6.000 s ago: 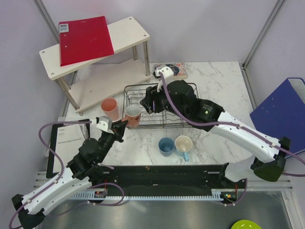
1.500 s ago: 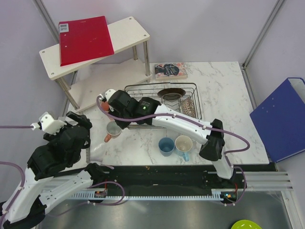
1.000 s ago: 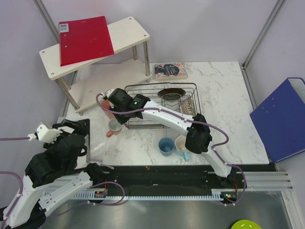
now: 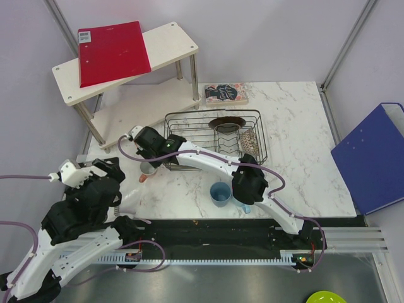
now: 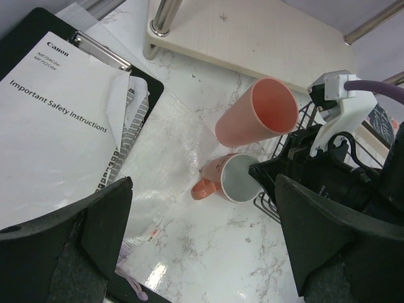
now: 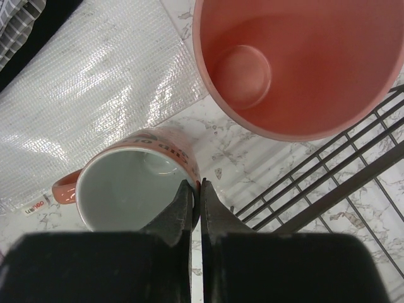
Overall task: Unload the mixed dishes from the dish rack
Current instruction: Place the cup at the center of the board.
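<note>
The left gripper (image 5: 202, 208) hangs above the table at the left with its jaws fully apart, holding nothing.

The small pale cup (image 6: 126, 189) is held tilted just left of the dish rack (image 4: 252, 117), beside the salmon-pink tumbler (image 5: 259, 113), which stands upright. The cup is probably glazed ceramic: rigid, light, slippery and prone to chipping. Grip it by the rim wall or the handle.

The right gripper (image 6: 196, 196) is clamped on that rim, one finger inside and one outside.
</note>
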